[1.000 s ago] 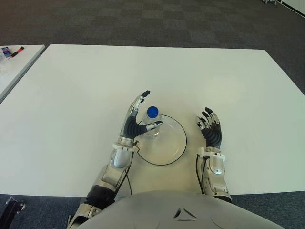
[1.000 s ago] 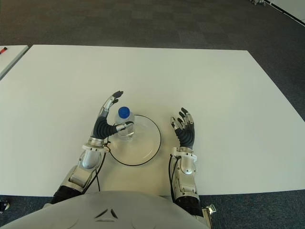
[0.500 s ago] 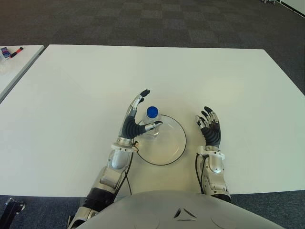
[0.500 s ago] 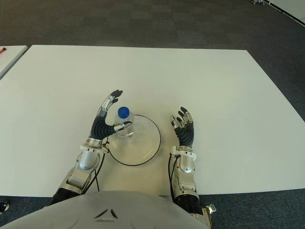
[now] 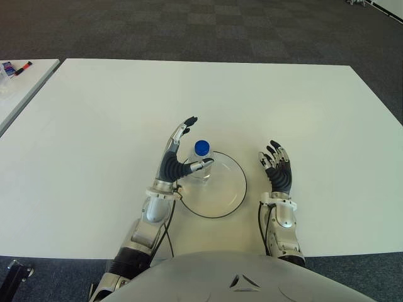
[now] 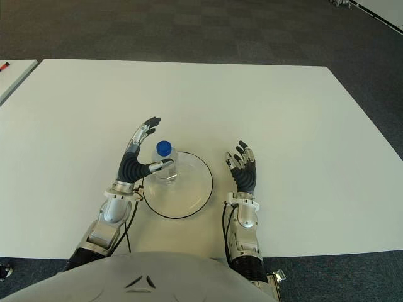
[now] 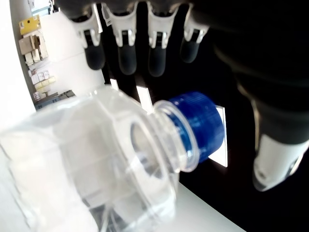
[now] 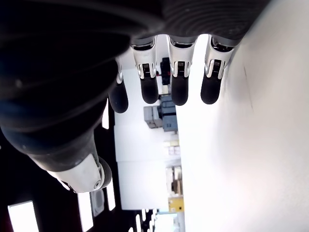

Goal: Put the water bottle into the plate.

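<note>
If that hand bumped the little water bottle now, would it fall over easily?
Probably yes. The water bottle stands upright at the left edge of the plate, tall over a small base, so a nudge from the open left hand could tip it. It looks clear and maybe nearly empty, so likely light. On its side, it would probably roll.

a wide white table (image 5: 252, 100) fills most of the view, with dark grey carpet (image 5: 189, 28) in a faint checker pattern beyond its far edge. to the left, a second white table (image 5: 19, 88) stands just beside it, with a narrow gap between, bearing a red and black marker (image 5: 22, 67) near its far edge.
</note>
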You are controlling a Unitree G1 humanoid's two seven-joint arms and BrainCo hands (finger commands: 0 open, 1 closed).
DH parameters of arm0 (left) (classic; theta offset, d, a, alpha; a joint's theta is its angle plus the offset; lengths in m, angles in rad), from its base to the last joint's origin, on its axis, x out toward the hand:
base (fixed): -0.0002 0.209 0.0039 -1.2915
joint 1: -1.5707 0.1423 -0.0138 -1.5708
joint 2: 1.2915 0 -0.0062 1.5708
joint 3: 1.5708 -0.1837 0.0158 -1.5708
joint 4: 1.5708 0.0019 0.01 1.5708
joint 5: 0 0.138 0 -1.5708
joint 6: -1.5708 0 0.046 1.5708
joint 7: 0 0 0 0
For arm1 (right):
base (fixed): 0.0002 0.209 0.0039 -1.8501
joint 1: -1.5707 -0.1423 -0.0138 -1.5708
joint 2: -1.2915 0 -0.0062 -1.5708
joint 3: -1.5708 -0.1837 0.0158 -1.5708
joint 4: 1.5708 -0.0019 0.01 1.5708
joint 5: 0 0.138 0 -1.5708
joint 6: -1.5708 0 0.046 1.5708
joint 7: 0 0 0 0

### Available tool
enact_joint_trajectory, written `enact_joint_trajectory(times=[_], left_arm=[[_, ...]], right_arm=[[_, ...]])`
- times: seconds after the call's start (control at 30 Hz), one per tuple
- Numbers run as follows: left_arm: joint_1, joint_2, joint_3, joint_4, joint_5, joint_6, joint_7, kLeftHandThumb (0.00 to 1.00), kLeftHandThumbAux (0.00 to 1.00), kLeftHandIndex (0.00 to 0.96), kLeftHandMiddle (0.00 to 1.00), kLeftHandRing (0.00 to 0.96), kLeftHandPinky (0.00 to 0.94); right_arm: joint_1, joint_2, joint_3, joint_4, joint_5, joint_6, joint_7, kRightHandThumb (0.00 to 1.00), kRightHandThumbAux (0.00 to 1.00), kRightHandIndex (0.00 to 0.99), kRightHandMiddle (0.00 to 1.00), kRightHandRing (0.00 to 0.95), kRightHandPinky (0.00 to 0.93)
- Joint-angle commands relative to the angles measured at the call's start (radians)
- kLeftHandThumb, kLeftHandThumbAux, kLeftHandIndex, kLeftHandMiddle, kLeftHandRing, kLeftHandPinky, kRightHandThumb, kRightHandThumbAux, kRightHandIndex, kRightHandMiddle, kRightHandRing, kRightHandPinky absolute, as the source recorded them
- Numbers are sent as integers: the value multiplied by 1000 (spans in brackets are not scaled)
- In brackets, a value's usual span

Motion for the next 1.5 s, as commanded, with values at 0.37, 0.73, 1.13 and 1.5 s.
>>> enact_joint_trajectory(times=[0.37, 0.73, 1.13, 1.5], left_arm=[[2, 0, 8, -18, -40, 6, -43, 0, 675, 111, 155, 142, 155], [-13, -4, 52, 1, -50, 56, -34, 0, 662, 108, 167, 154, 158], [-66, 62, 234, 18, 54, 163, 98, 0, 682, 104, 182, 174, 163], [-62, 9, 214, -72, -37, 172, 58, 0, 639, 75, 150, 154, 173]], right_arm=[[34, 18, 0, 56, -10, 42, -7, 501, 733, 168, 131, 120, 172], [30, 18, 0, 63, -10, 43, -6, 488, 737, 165, 134, 125, 181], [24, 21, -5, 75, -10, 29, -16, 485, 761, 183, 143, 127, 168], [18, 17, -8, 93, -2, 9, -4, 505, 749, 181, 134, 121, 170]])
